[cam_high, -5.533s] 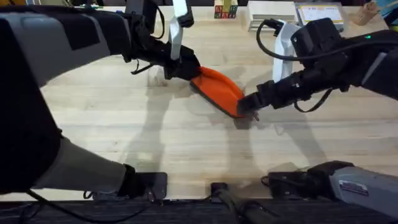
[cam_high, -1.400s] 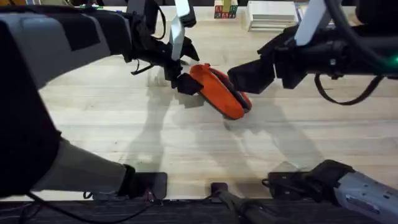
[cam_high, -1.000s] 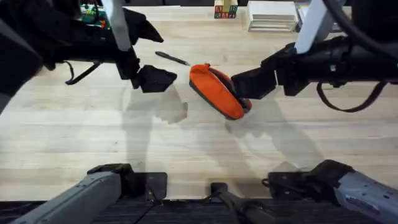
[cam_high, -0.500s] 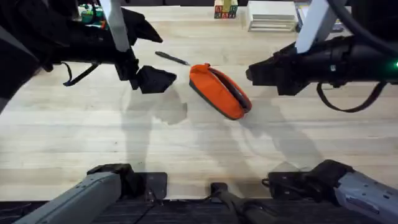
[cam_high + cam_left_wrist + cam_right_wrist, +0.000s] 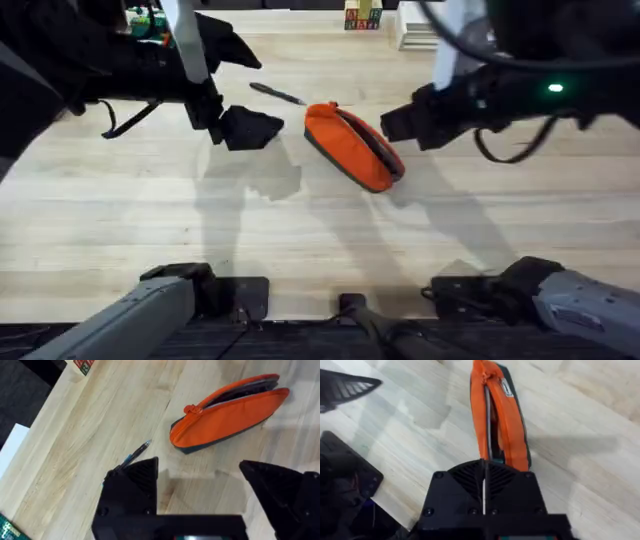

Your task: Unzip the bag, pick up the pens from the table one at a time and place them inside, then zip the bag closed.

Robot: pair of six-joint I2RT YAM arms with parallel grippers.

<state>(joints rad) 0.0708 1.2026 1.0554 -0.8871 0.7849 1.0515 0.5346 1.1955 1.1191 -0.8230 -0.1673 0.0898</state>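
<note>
Left gripper [image 5: 245, 127] hovers spread wide beside the bag [image 5: 352, 146]; right gripper [image 5: 392, 122] hovers closed.

Legible letters on the toy blocks, a small label on the bag.

Bright even light falling from above, soft grey arm shadows lying across the table [image 5: 300, 230], both arms blurring large and dark near the overhead camera, wrist views staying sharp
</note>
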